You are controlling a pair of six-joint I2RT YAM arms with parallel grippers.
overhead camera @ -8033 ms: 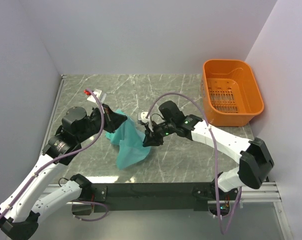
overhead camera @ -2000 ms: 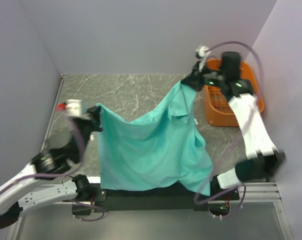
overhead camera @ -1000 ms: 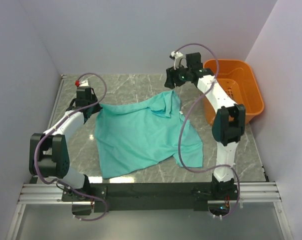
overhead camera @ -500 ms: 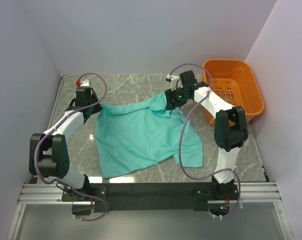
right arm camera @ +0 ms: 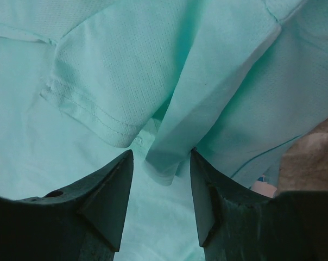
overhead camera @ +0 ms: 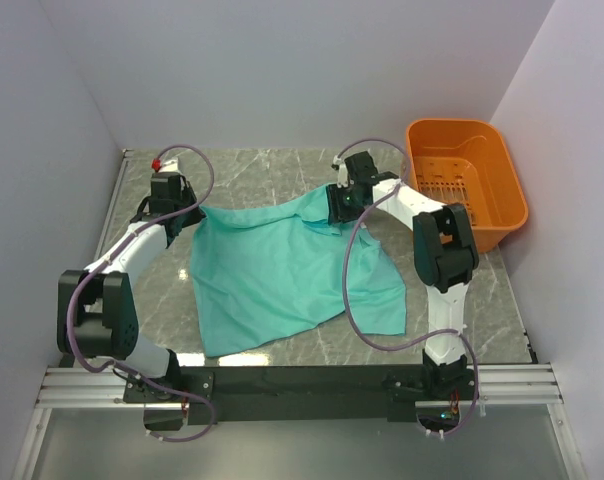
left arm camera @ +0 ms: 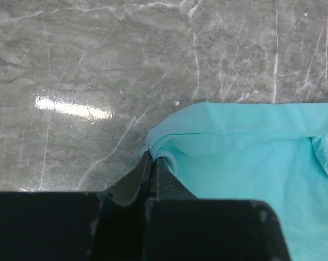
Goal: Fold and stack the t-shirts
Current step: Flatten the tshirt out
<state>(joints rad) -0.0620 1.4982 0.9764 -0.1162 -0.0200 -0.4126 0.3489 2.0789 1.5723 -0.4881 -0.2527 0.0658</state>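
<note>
A teal t-shirt (overhead camera: 282, 270) lies spread and rumpled on the marble table, its upper right part bunched in folds. My left gripper (overhead camera: 187, 213) sits at the shirt's upper left corner. In the left wrist view that gripper (left arm camera: 152, 154) is shut on a small fold of the t-shirt (left arm camera: 251, 157) edge. My right gripper (overhead camera: 339, 208) hovers low over the bunched upper right part. In the right wrist view this gripper (right arm camera: 160, 157) is open, and a hemmed fold of the t-shirt (right arm camera: 126, 70) lies between its fingers without being pinched.
An orange plastic basket (overhead camera: 462, 238) stands at the back right, just right of the right arm. Bare marble table (overhead camera: 252, 175) shows behind the shirt and along its left side. White walls close in the table on three sides.
The shirt, held up in the air two seconds ago, now lies on the table. My right gripper has come down onto the bunched folds. The left gripper has come down too.
</note>
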